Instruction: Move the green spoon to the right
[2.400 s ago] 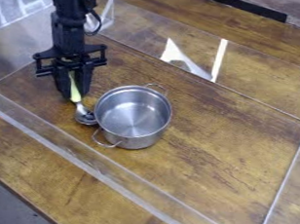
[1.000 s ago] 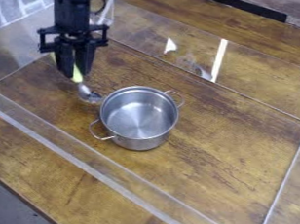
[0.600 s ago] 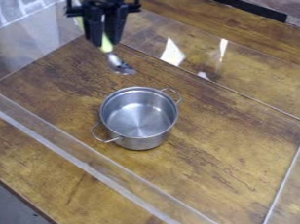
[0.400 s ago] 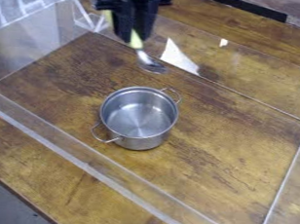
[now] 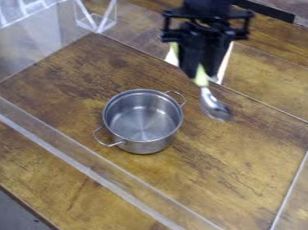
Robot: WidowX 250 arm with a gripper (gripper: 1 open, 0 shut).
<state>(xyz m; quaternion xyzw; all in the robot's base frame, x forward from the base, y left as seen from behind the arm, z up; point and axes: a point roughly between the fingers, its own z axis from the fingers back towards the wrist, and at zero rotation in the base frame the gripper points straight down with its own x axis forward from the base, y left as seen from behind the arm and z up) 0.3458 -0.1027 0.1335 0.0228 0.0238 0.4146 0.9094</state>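
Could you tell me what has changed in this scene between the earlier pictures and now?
The gripper, shut on the green spoon, has lifted it from the pot's left side, where its bowl rested on the table, and carried it behind the pot to its upper right. The spoon now hangs with its silver bowl lowest. The pot slid slightly right early on, then stayed put on the wooden table.

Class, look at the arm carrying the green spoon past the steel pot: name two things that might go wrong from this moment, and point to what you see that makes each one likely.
1. The gripper holds the green spoon only by its handle, with the metal bowl hanging free below; it might slip or swing out.
2. The transparent wall borders the right side, so travelling too far could knock the spoon against it.
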